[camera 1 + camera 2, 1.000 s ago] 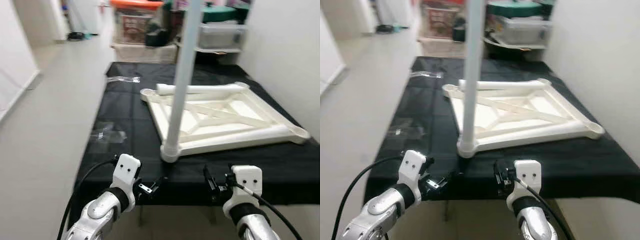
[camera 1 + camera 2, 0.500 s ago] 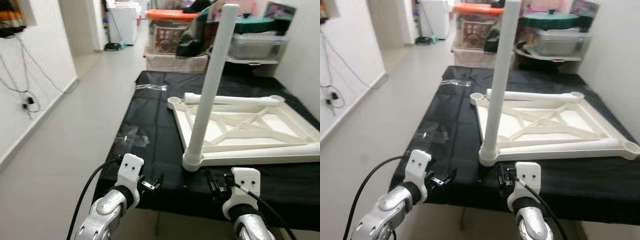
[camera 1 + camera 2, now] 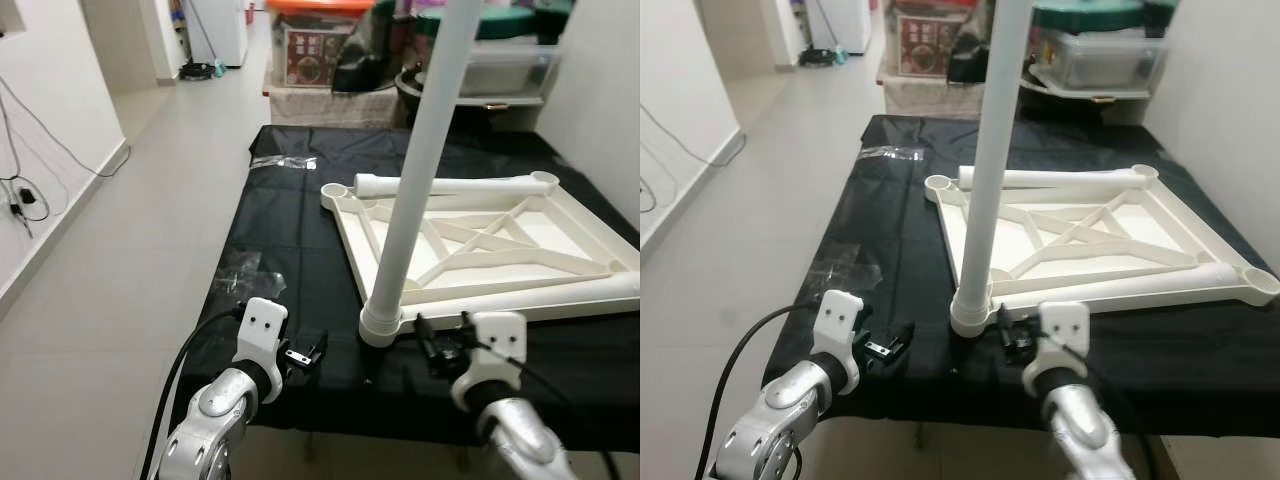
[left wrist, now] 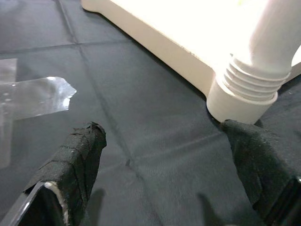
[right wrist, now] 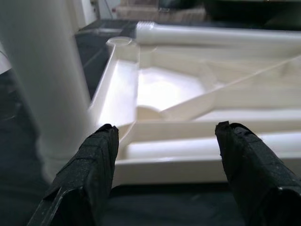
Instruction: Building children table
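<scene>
We see the white plastic children's table top [image 3: 480, 240] lying upside down on the black-covered bench [image 3: 290, 270], so its corner sockets face up. One white round leg [image 3: 420, 170] stands upright, screwed into the near corner at our 12 o'clock; another white tube leg [image 3: 450, 186] lies along the far edge. Our left gripper [image 4: 164, 160] and right gripper [image 5: 164, 155] hover with fingers spread wide, holding nothing, flanking that standing leg's base.

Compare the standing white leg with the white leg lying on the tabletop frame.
The standing leg is upright, screwed into the near corner socket of the upturned tabletop. The loose leg lies flat along the tabletop's far edge, unattached, its threaded end showing. Both are plain white tubes.
</scene>
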`<state>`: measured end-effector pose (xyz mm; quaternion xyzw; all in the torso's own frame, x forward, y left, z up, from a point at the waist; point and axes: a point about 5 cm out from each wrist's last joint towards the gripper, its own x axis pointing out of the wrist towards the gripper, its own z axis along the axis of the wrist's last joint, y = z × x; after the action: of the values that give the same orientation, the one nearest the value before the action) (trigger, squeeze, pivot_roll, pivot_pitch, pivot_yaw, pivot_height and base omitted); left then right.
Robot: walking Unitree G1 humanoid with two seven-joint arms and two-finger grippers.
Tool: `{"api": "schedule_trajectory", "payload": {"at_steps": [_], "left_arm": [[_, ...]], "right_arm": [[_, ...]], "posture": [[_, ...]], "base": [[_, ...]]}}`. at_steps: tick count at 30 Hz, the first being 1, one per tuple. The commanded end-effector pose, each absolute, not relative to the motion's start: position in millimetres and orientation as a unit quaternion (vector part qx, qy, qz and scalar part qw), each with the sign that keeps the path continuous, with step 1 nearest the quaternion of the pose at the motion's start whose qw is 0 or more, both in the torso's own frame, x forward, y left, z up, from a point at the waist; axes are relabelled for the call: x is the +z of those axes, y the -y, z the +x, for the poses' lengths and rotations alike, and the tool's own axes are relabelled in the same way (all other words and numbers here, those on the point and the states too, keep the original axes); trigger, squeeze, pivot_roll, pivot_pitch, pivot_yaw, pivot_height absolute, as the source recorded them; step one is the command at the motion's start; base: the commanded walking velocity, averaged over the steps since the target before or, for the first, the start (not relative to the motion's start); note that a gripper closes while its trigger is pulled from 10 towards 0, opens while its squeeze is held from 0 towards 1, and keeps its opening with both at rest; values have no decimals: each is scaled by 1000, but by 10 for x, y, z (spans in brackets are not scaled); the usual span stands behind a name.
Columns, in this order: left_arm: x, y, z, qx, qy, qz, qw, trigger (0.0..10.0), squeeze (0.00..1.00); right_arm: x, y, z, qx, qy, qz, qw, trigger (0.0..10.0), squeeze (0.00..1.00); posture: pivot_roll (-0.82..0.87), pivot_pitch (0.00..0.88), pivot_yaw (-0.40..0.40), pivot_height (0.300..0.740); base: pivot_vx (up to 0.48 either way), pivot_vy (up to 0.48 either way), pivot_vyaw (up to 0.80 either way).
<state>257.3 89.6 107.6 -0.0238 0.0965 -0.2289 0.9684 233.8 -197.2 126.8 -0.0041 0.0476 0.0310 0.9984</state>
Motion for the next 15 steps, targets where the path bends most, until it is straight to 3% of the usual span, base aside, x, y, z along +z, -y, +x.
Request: {"api": "schedule_trajectory", "payload": {"at_steps": [1, 2, 3, 4, 6, 7, 8, 9, 15], "left_arm": [[1036, -895, 2572, -228, -102, -24, 968, 10000, 0], [1034, -893, 2573, -228, -102, -25, 968, 10000, 0], [1034, -893, 2573, -228, -102, -25, 968, 10000, 0], [1030, -889, 2570, -228, -101, -26, 968, 10000, 0], [1030, -889, 2570, -228, -101, -26, 968, 10000, 0], [1029, -880, 2567, -230, -101, -27, 968, 10000, 0], [1029, -880, 2567, -230, -101, -27, 968, 10000, 0], [1028, -868, 2565, -232, -101, -27, 967, 10000, 0], [1039, -828, 2558, -248, -97, -25, 964, 10000, 0]], "right_arm": [[1265, 2046, 2357, 37, -46, 1, 998, 10000, 0], [1290, 2122, 2390, 40, -44, -8, 998, 10000, 561], [1290, 2122, 2390, 40, -44, -8, 998, 10000, 561], [1319, 2193, 2427, 54, -41, -17, 998, 10000, 914], [1319, 2193, 2427, 54, -41, -17, 998, 10000, 914], [1349, 2254, 2476, 72, -43, -23, 996, 10000, 1000], [1349, 2254, 2476, 72, -43, -23, 996, 10000, 1000], [1393, 2275, 2550, 114, -46, -31, 992, 10000, 0], [1523, 2249, 2758, 244, -51, -20, 968, 10000, 0]], "posture": [[68, 0, -79, 740], [68, 0, -79, 740], [68, 0, -79, 740], [65, 0, -83, 740], [65, 0, -83, 740], [67, 0, -84, 740], [67, 0, -84, 740], [71, 0, -87, 740], [79, 0, -87, 740]], "base": [[0, 0, 0], [0, 0, 0], [0, 0, 0], [0, 0, 0], [0, 0, 0], [0, 0, 0], [0, 0, 0], [0, 0, 0], [0, 0, 0]]}}
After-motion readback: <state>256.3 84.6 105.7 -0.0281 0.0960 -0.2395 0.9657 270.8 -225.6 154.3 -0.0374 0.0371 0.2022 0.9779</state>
